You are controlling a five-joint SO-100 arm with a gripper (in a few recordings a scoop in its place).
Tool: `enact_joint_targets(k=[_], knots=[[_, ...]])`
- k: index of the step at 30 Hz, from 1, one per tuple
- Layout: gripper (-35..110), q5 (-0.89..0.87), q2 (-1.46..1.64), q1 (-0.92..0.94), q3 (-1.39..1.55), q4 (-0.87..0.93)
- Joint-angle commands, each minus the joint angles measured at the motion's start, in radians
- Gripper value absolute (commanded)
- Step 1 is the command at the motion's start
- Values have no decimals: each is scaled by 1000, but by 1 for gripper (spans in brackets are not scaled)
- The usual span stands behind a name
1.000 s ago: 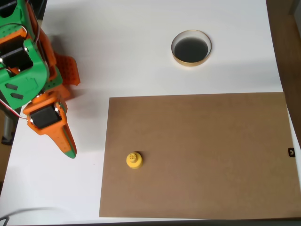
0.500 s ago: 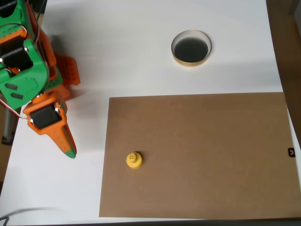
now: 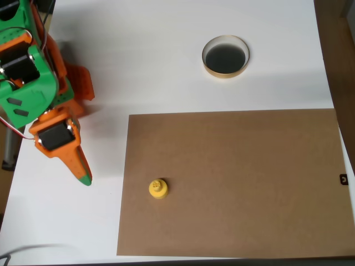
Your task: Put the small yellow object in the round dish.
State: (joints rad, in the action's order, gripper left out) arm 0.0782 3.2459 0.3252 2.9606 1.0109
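One arm [image 3: 41, 88], top cut off.

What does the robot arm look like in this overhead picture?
The arm is built of bright green and orange plastic segments with black motor blocks set in them. Thin red and white wires run along its left side. Its pincer tapers to an orange pointed finger with a green tip.

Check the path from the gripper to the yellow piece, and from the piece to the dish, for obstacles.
Nothing visible blocks either path. The gripper is left of the small yellow object, with bare white table and brown board between. From there to the round dish the surface is flat.
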Motion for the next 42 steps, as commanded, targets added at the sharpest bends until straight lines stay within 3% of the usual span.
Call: enact_joint_targets(k=[1, 16, 29, 42], knots=[[5, 20, 18, 37, -69, 9], [19, -8, -15, 104, -166, -92], [23, -29, -549, 97, -488, -124], [28, 60, -801, 58, -678, -83]])
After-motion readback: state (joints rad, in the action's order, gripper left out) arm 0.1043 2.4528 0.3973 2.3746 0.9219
